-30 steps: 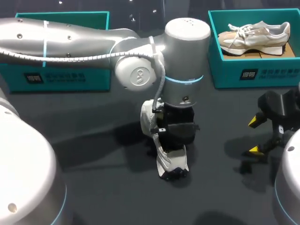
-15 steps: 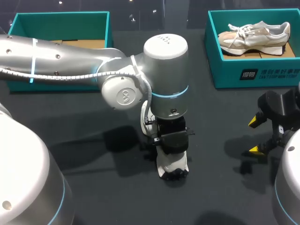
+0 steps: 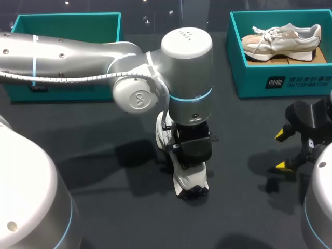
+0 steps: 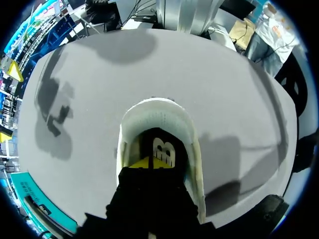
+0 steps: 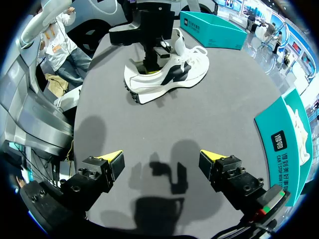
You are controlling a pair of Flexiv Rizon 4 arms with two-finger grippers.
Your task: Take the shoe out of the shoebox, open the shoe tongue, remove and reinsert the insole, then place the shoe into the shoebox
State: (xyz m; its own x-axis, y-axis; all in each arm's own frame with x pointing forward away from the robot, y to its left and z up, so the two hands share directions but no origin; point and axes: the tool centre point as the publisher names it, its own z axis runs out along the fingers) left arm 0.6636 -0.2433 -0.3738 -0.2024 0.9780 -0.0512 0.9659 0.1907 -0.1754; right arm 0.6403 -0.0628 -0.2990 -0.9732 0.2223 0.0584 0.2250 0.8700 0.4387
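A white shoe (image 3: 191, 182) with black side markings (image 5: 167, 74) lies on the dark table at the middle. My left gripper (image 3: 190, 165) points down into its opening. In the left wrist view its yellow tips (image 4: 149, 163) are pressed together inside the heel end of the shoe (image 4: 159, 112), on the black insole (image 4: 165, 149). Whether they pinch the insole is hidden. My right gripper (image 3: 280, 150) hangs wide open to the right of the shoe, apart from it, with nothing between its fingers (image 5: 160, 159).
A teal shoebox (image 3: 67, 31) stands at the back left, partly behind my left arm. A second teal shoebox (image 3: 275, 78) at the back right holds a beige and white shoe (image 3: 280, 39). Bare table lies between the white shoe and my right gripper.
My left arm's wrist swung a little to the left over the shoe, its gripper staying in the opening. The shoe and the right arm have not moved.
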